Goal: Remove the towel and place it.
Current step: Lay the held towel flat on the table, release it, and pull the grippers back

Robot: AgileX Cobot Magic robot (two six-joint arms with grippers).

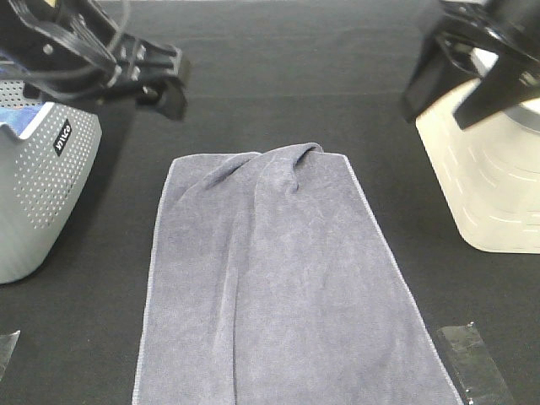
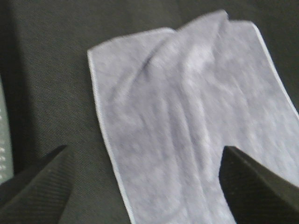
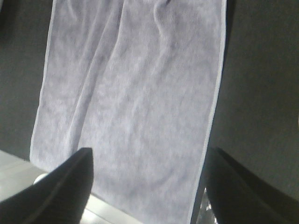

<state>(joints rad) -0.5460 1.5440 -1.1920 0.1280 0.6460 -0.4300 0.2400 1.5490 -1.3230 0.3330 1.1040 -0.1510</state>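
Observation:
The slate-grey towel lies spread flat on the black table, its long side running from the middle to the front edge, with a small fold bunched at its far edge. It also shows in the left wrist view and the right wrist view. My left gripper hangs above the table beyond the towel's far left corner, open and empty. My right gripper hangs above the far right, open and empty. Neither touches the towel.
A grey perforated basket stands at the left with a bright blue cloth inside. A white basket stands at the right. Strips of clear tape lie at the front right and front left.

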